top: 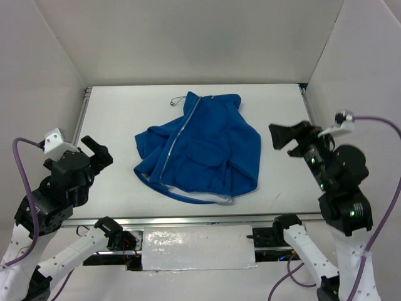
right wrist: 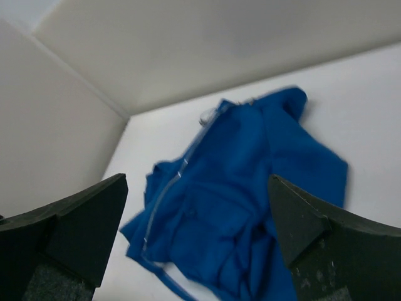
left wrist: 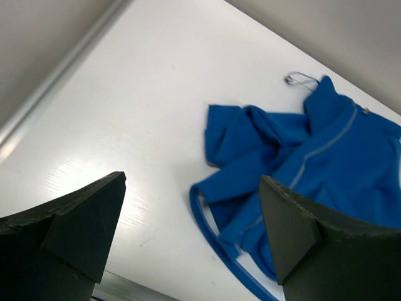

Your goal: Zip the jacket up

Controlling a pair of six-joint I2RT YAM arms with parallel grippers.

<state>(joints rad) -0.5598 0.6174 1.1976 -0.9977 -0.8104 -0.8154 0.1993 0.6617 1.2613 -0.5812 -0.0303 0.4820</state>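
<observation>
The royal-blue jacket [top: 207,147] lies crumpled in the middle of the white table [top: 113,113], collar toward the back. Its silver-grey zipper [top: 182,135] runs diagonally from the collar down to the hem at front left. A thin grey loop [top: 177,100] lies beside the collar. My left gripper [top: 94,152] hovers open to the left of the jacket, touching nothing. My right gripper [top: 285,137] hovers open to its right, also holding nothing. The left wrist view shows the jacket [left wrist: 326,163] beyond the open left gripper [left wrist: 192,182]. In the right wrist view the jacket [right wrist: 250,188] lies past the open right gripper [right wrist: 197,179].
White walls enclose the table on three sides. Metal rails run along the left edge [top: 80,119] and the right edge [top: 307,103]. A white taped strip [top: 197,249] lies between the arm bases at the front edge.
</observation>
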